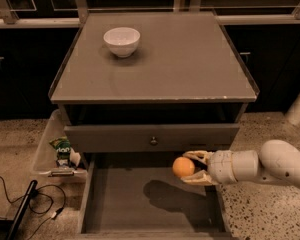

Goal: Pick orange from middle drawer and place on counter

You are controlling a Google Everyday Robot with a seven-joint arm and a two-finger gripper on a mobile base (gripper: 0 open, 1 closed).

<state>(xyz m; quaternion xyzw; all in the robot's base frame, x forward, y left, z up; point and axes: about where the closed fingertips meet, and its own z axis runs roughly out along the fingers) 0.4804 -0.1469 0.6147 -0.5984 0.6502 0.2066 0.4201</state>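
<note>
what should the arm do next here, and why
Probably lift the orange straight up and slightly outward. The gripper is shut on it above the open drawer, but it sits well below the counter edge, so it needs height before moving in over the top.
</note>
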